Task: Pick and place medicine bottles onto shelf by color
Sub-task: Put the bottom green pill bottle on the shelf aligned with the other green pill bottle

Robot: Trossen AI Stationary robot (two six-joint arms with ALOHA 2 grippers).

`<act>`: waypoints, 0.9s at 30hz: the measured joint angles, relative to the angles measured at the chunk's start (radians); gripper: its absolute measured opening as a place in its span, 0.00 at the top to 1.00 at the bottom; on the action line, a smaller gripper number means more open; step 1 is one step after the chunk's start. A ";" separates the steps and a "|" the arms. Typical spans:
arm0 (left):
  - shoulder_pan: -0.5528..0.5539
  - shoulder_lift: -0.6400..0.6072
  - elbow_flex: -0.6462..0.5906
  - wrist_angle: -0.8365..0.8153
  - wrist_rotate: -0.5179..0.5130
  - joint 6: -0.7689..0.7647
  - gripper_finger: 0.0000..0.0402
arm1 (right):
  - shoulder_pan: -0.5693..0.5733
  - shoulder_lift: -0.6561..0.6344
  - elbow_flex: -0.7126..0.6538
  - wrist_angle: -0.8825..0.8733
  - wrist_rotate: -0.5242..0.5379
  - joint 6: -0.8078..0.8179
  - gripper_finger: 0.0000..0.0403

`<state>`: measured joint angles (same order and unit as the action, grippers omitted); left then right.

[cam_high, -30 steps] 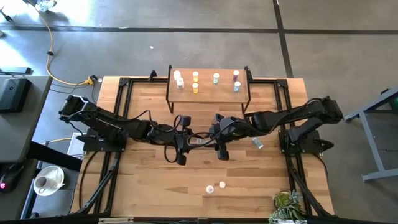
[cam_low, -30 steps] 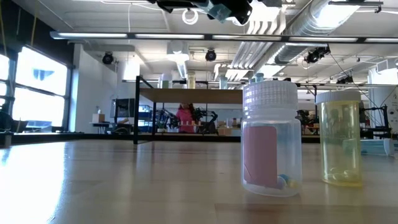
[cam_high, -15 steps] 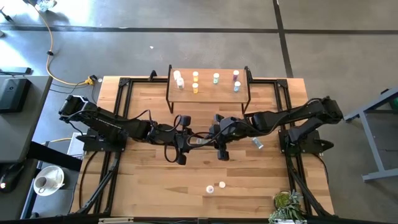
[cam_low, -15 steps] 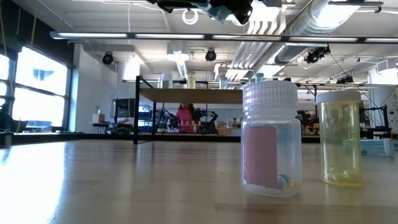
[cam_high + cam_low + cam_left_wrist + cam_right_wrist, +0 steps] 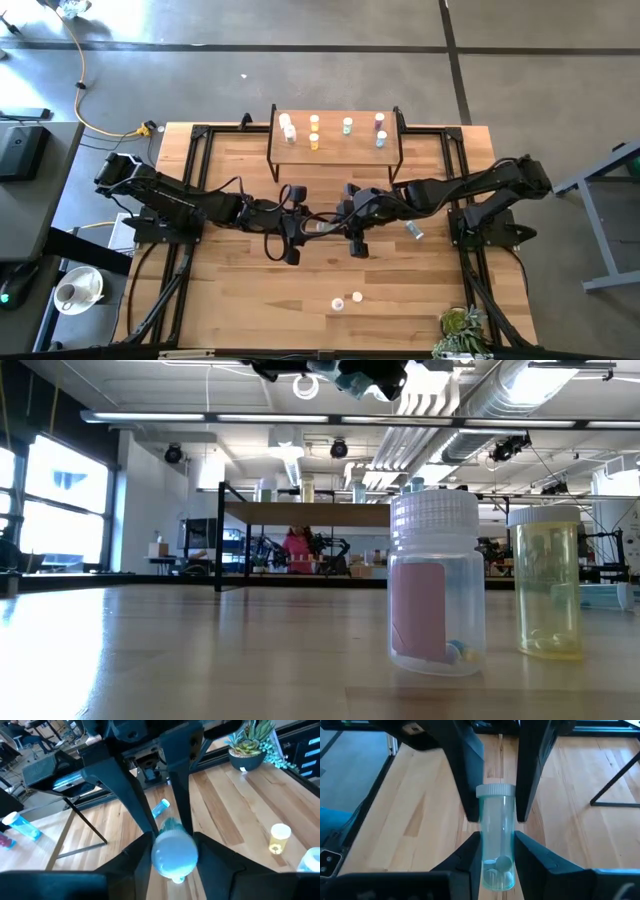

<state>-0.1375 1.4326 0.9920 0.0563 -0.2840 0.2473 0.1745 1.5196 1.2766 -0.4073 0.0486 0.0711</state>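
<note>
Both grippers meet above the table's middle, on the two ends of one clear teal-tinted bottle [image 5: 321, 226] with a white cap; the bottle lies level in the air. My left gripper [image 5: 309, 224] is opening at the cap end and my right gripper [image 5: 334, 227] is shut at the base end. They show at the top of the low view [image 5: 335, 372]. The shelf [image 5: 336, 150] stands at the table's far middle with white [image 5: 288, 128], orange [image 5: 314, 141], green [image 5: 347, 126], pink [image 5: 379, 121] and blue [image 5: 381, 139] bottles upright on it. My left gripper is letting go of the bottle's white cap [image 5: 173, 854] between its two fingers, coming level from the table's left side, with the cap's top facing its wrist. My right gripper pinches the bottle's base end [image 5: 498, 870] between its two fingers, coming slanted down from the table's right side, fingers along the bottle. The bottle is lifted clear and level.
A blue bottle [image 5: 413, 231] lies on the table to the right of the grippers. A pink-labelled bottle [image 5: 437, 585] and a yellow one [image 5: 547, 585] stand upright near the table's near edge. A potted plant [image 5: 460, 330] sits at the near right corner.
</note>
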 joint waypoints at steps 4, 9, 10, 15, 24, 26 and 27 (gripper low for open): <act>0.000 -0.001 0.001 0.000 0.000 -0.009 0.58 | 0.000 0.000 -0.001 -0.002 0.000 0.000 0.79; -0.001 -0.001 0.001 0.000 0.000 -0.009 0.48 | 0.002 -0.002 -0.001 -0.013 0.001 0.000 0.79; -0.001 -0.002 0.001 0.000 -0.001 -0.009 0.46 | 0.002 -0.003 -0.001 -0.019 0.001 0.000 0.79; -0.001 -0.041 0.002 -0.031 -0.042 -0.012 0.44 | 0.002 -0.030 -0.001 -0.051 0.005 0.019 0.79; -0.001 -0.143 0.002 -0.072 -0.042 -0.020 0.45 | 0.003 -0.152 -0.001 -0.067 0.093 0.003 0.79; -0.001 -0.162 0.002 -0.074 -0.042 -0.020 0.45 | 0.003 -0.184 -0.001 -0.066 0.134 -0.011 0.79; -0.001 -0.176 0.002 -0.091 -0.042 -0.020 0.45 | 0.003 -0.200 -0.001 -0.067 0.153 -0.023 0.79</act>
<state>-0.1383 1.2571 0.9936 -0.0352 -0.3260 0.2272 0.1776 1.3199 1.2758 -0.4747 0.2014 0.0482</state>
